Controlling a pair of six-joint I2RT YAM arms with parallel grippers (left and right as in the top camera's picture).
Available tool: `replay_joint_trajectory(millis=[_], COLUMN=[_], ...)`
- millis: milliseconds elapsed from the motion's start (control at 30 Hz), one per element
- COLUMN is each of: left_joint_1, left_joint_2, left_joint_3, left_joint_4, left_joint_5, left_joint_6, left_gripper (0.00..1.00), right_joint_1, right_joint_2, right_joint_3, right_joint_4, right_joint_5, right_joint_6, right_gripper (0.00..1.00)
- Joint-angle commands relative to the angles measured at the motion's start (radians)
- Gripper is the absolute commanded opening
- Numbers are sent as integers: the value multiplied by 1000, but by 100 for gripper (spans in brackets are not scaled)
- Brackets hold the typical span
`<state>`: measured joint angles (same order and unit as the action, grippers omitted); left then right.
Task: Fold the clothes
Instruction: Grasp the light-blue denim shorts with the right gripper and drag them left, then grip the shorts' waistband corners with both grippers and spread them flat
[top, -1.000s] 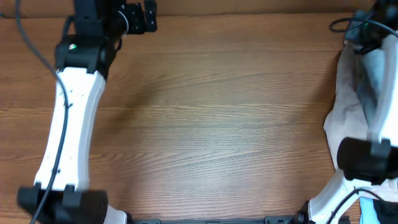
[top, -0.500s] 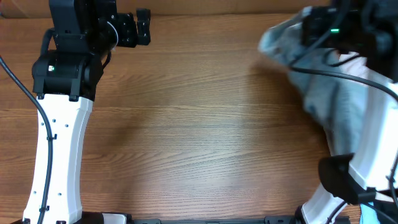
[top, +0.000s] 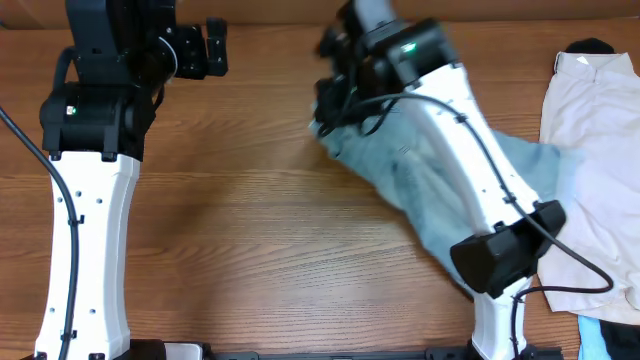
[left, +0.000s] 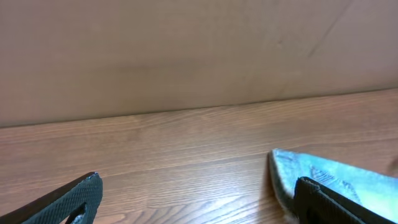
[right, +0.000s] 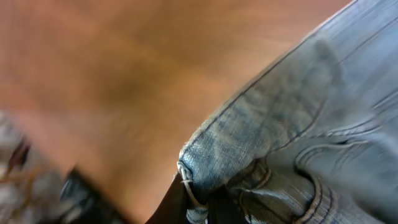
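The light-blue denim clothes (top: 420, 185) trail from the table's upper middle down to the right, partly under my right arm. My right gripper (top: 335, 105) is shut on a corner of the denim, seen close in the right wrist view (right: 205, 199), where a stitched seam and waistband fold (right: 292, 143) show. My left gripper (top: 213, 45) is open and empty at the far left back edge. In the left wrist view its fingers (left: 196, 196) straddle bare wood, and a denim edge (left: 311, 174) lies by the right finger.
A pale pink-white garment (top: 590, 170) lies heaped at the right edge of the wooden table (top: 230, 230). A blue item (top: 610, 335) shows at the bottom right corner. A brown wall (left: 186, 50) rises behind the table's far edge.
My right arm has swung left across the table, dragging the denim out of the right-side heap to the upper middle. The left arm has shifted slightly left.
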<state>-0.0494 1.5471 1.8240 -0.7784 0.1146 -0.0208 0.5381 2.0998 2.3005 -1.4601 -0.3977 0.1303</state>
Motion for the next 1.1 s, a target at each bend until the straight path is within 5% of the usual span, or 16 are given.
replay_joint_trajectory(millis=[0, 67, 167, 400, 667, 1067], left_joint_1=[17, 17, 17, 15, -32, -225], left_joint_2=[14, 29, 50, 97, 245, 567], left_joint_3=[12, 12, 12, 12, 12, 12], left_joint_4=[13, 13, 7, 11, -39, -39], left_joint_5=[-9, -11, -11, 30, 204, 120], left_joint_6=[23, 26, 45, 44, 99, 246], left_gripper=[100, 100, 100, 100, 100, 100], right_joint_1=[87, 155, 221, 106, -269, -630], right_joint_2=[-44, -44, -44, -59, -63, -61], right_joint_3=[18, 18, 18, 18, 18, -31], right_joint_4=[-5, -26, -74, -92, -90, -80], right_joint_5=[-147, -142, -60, 44, 222, 219], right_joint_6=[-7, -33, -43, 8, 46, -3], right_gripper=[9, 21, 53, 76, 85, 86])
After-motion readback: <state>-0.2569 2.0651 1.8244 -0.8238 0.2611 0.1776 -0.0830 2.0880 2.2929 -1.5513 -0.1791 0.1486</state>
